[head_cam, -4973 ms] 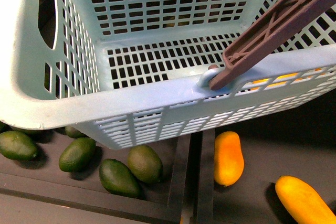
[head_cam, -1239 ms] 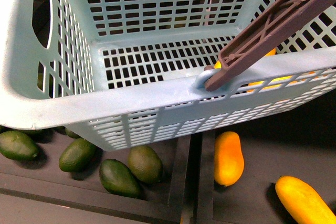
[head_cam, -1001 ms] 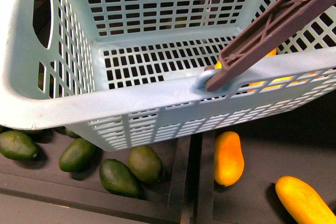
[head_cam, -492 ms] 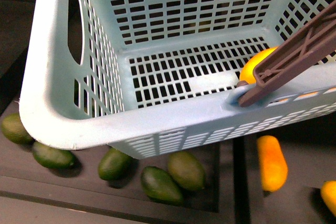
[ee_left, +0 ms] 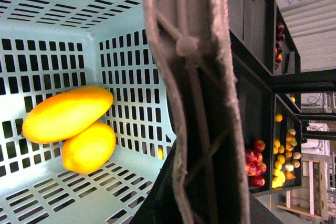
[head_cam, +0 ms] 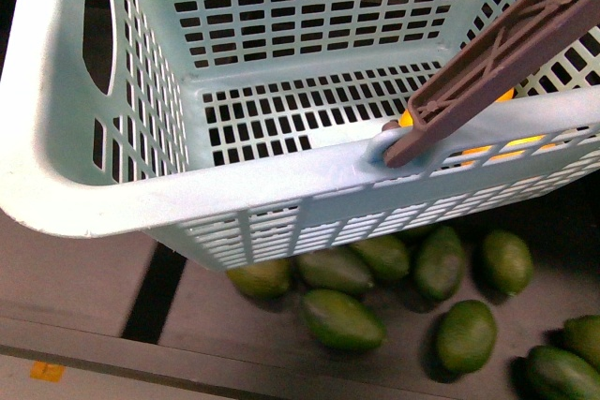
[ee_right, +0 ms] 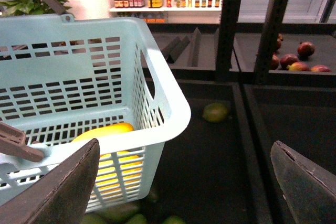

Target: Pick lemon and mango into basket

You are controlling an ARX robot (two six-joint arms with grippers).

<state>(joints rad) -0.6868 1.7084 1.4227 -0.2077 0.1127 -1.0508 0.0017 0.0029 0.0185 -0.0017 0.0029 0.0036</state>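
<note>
The light-teal slotted basket [head_cam: 281, 166] hangs tilted and fills the front view. Its brown handle [head_cam: 497, 53] rises to the upper right. My left gripper [ee_left: 205, 182] is shut on that handle [ee_left: 194, 93], which fills the left wrist view. Two yellow fruits lie together in a corner of the basket floor, a long mango [ee_left: 65, 114] and a rounder one [ee_left: 89, 148]. They also show through the wall in the right wrist view [ee_right: 107, 129]. My right gripper [ee_right: 184, 192] is open and empty beside the basket [ee_right: 163, 103], over a dark bin.
Several green mangoes [head_cam: 342, 318] lie on the grey shelf under the basket. A black gap [head_cam: 155, 292] splits the shelf. One green fruit [ee_right: 215, 112] lies in a dark bin. Red fruits [ee_right: 294, 59] sit further back. Bins of red and yellow fruit [ee_left: 260, 161] lie beyond.
The view under the basket has shifted: the yellow mangoes and dark bin divider are gone, and a grey shelf of green mangoes shows instead. Yellow fruit now shows inside the basket.
</note>
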